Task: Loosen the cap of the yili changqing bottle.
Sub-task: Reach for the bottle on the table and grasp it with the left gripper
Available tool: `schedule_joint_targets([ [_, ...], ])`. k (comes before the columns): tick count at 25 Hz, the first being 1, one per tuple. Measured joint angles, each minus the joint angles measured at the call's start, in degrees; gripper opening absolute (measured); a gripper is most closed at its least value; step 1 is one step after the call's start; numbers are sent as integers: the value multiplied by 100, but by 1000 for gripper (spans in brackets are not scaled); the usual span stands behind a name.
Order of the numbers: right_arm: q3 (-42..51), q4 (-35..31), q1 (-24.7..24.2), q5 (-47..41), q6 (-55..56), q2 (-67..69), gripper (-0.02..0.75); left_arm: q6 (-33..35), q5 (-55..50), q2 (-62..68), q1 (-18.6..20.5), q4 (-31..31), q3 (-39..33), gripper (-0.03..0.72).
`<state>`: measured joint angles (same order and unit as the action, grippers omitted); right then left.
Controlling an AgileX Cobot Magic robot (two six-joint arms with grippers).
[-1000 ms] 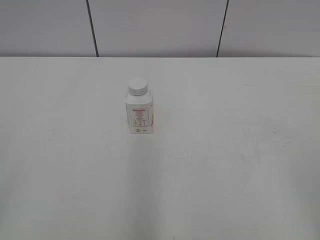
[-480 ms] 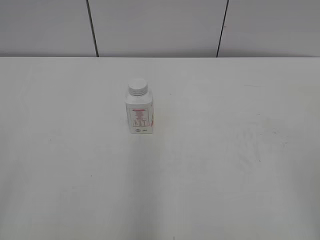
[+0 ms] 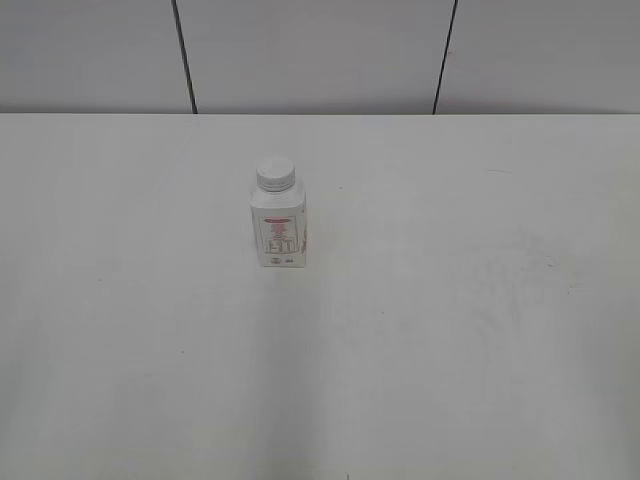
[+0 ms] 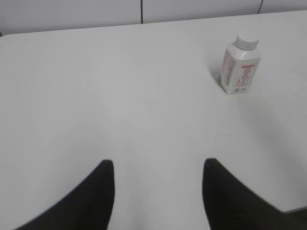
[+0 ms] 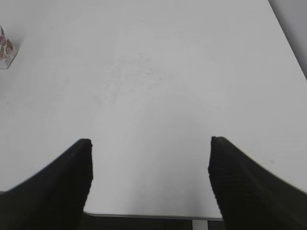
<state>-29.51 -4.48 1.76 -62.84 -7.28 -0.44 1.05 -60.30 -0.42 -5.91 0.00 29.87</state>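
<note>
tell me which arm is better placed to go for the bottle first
Probably left. The bottle stands left of the table's middle, whole with its cap in the left wrist view; the right wrist view catches only its edge. Both grippers are open.

Matte black, tapered gripper fingers (image 4: 98, 191)

The left gripper (image 4: 158, 167) is being held with its two dark fingers (image 4: 98, 191) spread apart, nothing between them. The right gripper (image 5: 151, 146) is likewise being held wide open and empty. Neither arm is being shown in the exterior view.
</note>
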Motion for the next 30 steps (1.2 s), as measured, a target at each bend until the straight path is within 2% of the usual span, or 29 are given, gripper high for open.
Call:
schedule_joint_targets([
  [5,0,0,0,0,0,0,592,0,288,0,0,0,83,376],
  [9,0,0,0,0,0,0,590,0,1270,0,0,0,64,376],
  [15,0,0,0,0,0,0,590,0,2803,436,0,118,-360,379],
  [17,0,0,0,0,0,0,590,0,3234,663,0,125,-498,407],
  [22,0,0,0,0,0,0,589,0,4151,1412,0,126,-557,559],
  [30,0,0,0,0,0,0,589,0,5329,2911,0,126,-557,564],
])
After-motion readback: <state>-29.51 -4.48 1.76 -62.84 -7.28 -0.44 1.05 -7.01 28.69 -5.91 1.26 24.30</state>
